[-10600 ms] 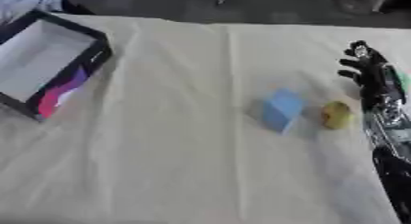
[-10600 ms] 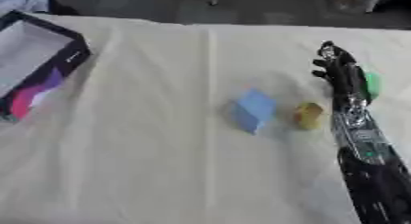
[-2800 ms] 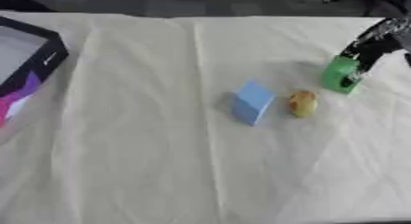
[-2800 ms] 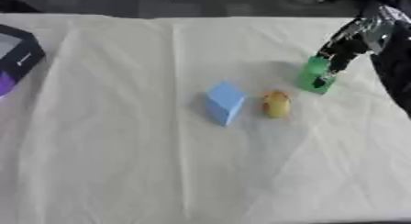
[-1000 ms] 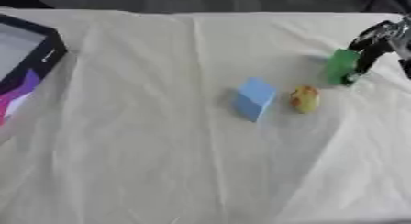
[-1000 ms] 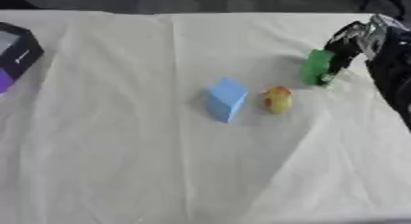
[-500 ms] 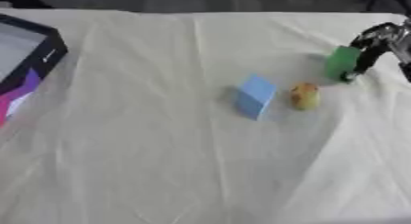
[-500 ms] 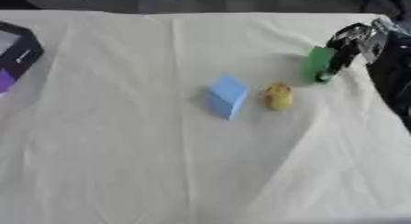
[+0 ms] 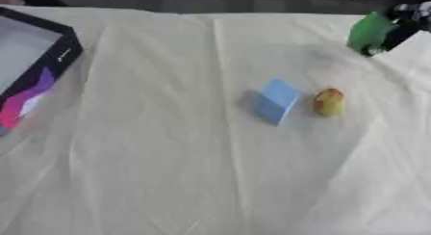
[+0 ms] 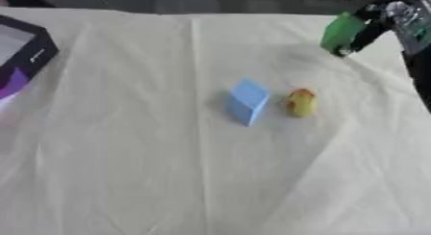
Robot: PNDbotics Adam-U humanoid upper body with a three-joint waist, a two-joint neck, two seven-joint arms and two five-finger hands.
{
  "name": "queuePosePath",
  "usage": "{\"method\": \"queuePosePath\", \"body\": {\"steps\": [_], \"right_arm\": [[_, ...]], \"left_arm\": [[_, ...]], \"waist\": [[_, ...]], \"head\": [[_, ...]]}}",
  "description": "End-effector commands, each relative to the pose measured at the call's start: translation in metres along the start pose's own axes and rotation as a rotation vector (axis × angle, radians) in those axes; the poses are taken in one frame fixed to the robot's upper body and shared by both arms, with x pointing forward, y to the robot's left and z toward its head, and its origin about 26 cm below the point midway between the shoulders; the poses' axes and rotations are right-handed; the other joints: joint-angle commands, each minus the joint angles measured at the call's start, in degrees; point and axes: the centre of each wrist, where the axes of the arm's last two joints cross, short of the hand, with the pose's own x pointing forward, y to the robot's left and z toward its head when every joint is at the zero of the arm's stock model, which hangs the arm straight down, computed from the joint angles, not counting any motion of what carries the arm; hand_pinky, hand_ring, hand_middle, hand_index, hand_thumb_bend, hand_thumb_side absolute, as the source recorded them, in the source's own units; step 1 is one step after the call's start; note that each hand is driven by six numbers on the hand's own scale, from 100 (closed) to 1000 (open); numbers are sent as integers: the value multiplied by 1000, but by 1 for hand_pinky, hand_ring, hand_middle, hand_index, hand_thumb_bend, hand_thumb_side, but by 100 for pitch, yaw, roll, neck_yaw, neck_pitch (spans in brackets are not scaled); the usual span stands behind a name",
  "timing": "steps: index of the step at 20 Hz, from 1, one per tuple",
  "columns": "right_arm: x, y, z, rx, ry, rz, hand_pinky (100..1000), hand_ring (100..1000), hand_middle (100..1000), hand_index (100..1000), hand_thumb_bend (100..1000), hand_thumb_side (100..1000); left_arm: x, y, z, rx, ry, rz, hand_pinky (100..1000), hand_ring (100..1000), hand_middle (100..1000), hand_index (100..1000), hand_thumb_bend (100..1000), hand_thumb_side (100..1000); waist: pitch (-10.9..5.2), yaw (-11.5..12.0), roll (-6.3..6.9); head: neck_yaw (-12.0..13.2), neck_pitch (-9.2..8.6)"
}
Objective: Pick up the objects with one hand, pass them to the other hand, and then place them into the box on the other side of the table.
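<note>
On the cloth-covered worktop (image 9: 151, 171) in the left eye view lie one blue block (image 9: 275, 100) and, just beside it, one small yellow object (image 9: 328, 102); one black-rimmed box (image 9: 50, 68) sits at the left edge. One green block (image 9: 370, 32) is at the upper right, raised off the cloth.

Over in the right eye view, one robot hand (image 10: 389, 18), the right, shows at the upper right, its dark fingers curled round the green block. The left hand does not show.

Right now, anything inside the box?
The box shows a pale bare floor in the part in view, nothing lying there. Its left end runs off the picture, so that part cannot be checked.
</note>
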Motion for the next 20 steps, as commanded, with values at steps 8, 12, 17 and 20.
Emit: {"method": "queuePosePath", "body": {"steps": [8, 12, 17, 20], "right_arm": [[36, -4, 10, -90, -191, -89, 697, 636, 489, 487, 100, 100], [60, 23, 6, -115, -219, -116, 658, 602, 488, 490, 100, 100], [91, 55, 6, -170, -296, -180, 649, 589, 484, 487, 100, 100], [107, 70, 8, -163, -347, -193, 653, 590, 483, 486, 100, 100]], "left_arm": [[16, 4, -7, -13, -52, -17, 970, 784, 726, 674, 100, 775], [23, 1, -11, -29, -75, -21, 969, 785, 734, 679, 100, 767], [36, -2, -18, -59, -116, -39, 967, 786, 739, 681, 100, 753], [44, -3, -22, -84, -140, -59, 964, 786, 742, 683, 100, 743]], "waist": [[-157, 65, 71], [-169, 103, 78], [-179, 142, 111], [-179, 150, 121]], "head": [[100, -11], [131, -11], [187, -11], [205, -11]]}}
